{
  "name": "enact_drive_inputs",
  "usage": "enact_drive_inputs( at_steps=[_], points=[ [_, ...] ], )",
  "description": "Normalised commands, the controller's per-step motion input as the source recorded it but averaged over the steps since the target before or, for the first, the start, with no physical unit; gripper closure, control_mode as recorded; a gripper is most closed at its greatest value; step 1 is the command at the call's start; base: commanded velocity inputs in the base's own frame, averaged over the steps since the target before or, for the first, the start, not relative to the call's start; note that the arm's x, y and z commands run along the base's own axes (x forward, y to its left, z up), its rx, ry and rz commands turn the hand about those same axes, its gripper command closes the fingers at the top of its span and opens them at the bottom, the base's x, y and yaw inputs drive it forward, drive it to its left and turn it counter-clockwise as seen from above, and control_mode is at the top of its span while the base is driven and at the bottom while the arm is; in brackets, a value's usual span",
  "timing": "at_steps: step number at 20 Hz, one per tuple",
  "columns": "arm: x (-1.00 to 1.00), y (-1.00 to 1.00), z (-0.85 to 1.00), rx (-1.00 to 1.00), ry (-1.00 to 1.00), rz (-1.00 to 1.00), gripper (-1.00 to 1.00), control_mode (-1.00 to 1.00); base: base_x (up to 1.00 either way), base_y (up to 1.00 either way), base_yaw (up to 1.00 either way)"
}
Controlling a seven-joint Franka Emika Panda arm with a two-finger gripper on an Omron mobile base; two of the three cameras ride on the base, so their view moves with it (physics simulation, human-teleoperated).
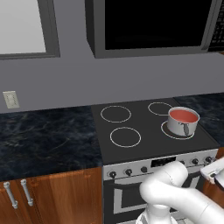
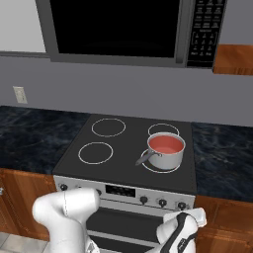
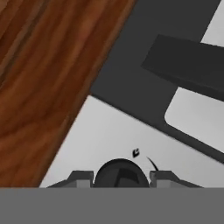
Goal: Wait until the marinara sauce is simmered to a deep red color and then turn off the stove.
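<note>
Right now your gripper point(image 3: 120, 177) sits low at the stove's point(image 1: 148, 127) silver front panel point(image 2: 123, 190), near its right end, and the hand view shows its two finger tips point(image 3: 81, 178) close on either side of a small black knob point(image 3: 120, 173); whether they actually touch the knob you cannot tell, since the bottom of that view cuts them off. The jaws stand partly open. From the left base view you see just a sliver of the white hand at the right edge, and in the right base view the wrist hangs in front of the panel's lower right, hiding the finger tips there. The marinara sauce point(image 1: 183, 115) fills a steel pot point(image 2: 165, 157) on the front right burner ring; its surface reads as a flat salmon-red. The pot's handle point(image 2: 145, 158) points toward the front left in the right base view. The other three burner rings point(image 1: 116, 113) are bare white outlines on the black glass. Above the stove the microwave point(image 2: 116, 29) is cut off by the top of both base views, and its keypad is too small to read. The markings beside the knob in the hand view are small and blurred. Wooden cabinet point(image 3: 48, 74) fills the left of that view, at a tilt.
</note>
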Motion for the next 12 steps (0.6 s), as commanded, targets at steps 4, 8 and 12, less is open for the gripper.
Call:
enact_drive_inputs(
  at_steps=[4, 8, 12],
  points=[
    [0.00, -0.04, 0.00, 0.39, 0.00, -0.05, 1.00, -1.00, 0.00, 0.00, 0.00],
    [0.00, -0.01, 0.00, 0.34, -0.02, -0.04, 1.00, -1.00, 0.00, 0.00, 0.00],
    [0.00, -0.06, 0.00, 0.22, -0.01, -0.03, 1.00, -1.00, 0.00, 0.00, 0.00]
  ],
)
